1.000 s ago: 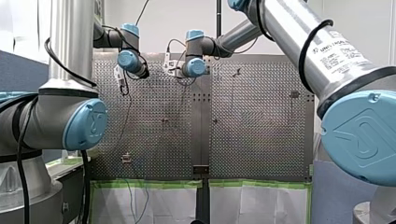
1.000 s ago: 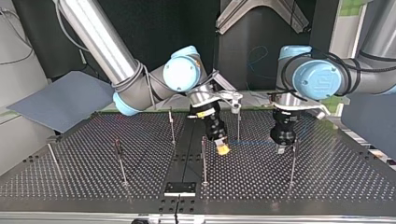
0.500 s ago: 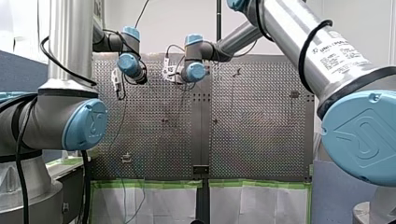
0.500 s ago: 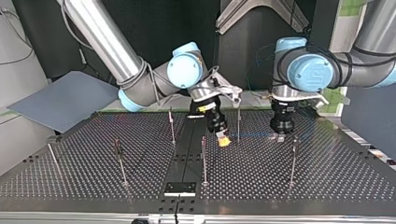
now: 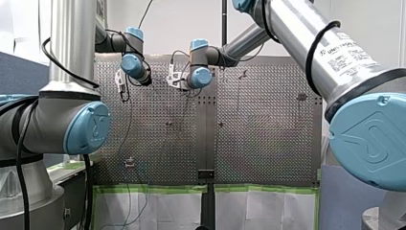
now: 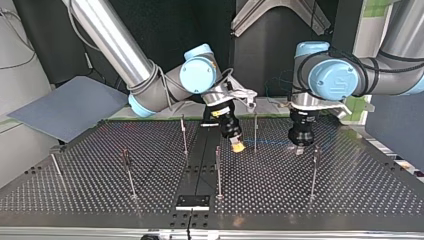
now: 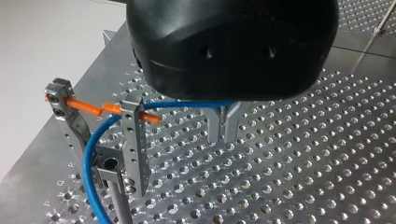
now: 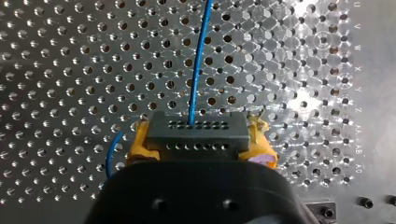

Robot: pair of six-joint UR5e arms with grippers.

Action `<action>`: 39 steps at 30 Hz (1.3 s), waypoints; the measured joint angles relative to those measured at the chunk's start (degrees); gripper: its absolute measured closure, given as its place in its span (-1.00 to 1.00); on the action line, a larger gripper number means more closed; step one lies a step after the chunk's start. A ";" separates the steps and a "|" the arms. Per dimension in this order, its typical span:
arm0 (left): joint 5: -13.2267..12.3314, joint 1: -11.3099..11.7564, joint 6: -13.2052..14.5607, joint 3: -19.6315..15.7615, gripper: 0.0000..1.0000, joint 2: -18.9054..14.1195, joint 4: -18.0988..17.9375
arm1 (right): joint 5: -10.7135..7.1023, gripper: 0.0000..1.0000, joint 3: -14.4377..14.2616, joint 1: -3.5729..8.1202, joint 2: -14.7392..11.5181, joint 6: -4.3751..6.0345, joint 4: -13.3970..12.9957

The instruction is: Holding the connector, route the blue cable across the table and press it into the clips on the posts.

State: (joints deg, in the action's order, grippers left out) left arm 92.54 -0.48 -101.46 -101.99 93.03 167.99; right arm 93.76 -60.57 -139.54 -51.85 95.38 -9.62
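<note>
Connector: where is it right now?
Right wrist view: connector clamped in my right gripper, between its yellow pads, blue cable running ahead from it. Top view: near mid-table, beside a post.

Printed on a label on my right arm: "UNIVERSAL ROBOTS", with finer lines beneath too small to read. Engraved down the bench edge: row letters, seemingly U to Z, then AA, AB, AC.

Your right gripper, connector in its grip, sits hemmed between two thin posts. A third post stands just beside your left gripper, where the blue cable loops past an orange-pinned bracket. The desk lies open at the top view's right.
</note>
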 joint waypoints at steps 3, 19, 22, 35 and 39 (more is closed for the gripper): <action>0.00 0.00 0.00 0.00 1.00 0.00 0.00 | -0.05 1.00 -0.09 -0.01 0.02 0.00 0.02; 0.00 0.02 0.00 0.01 0.95 -0.01 0.00 | 0.38 1.00 -3.83 0.41 0.07 0.15 -0.16; 0.01 0.02 0.00 0.00 0.95 0.00 0.00 | 0.33 1.00 -5.37 0.65 0.08 0.16 -0.15; 0.01 0.02 0.00 0.01 0.95 0.00 0.00 | 0.33 1.00 -6.66 1.22 0.10 0.16 -0.17; 0.01 0.03 0.00 0.01 0.95 0.00 0.00 | 0.39 1.00 -7.40 1.39 0.11 0.17 -0.24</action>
State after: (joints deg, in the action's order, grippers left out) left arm 92.56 -0.45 -101.46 -101.98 93.03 167.99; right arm 94.15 -67.96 -138.15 -51.74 95.55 -9.86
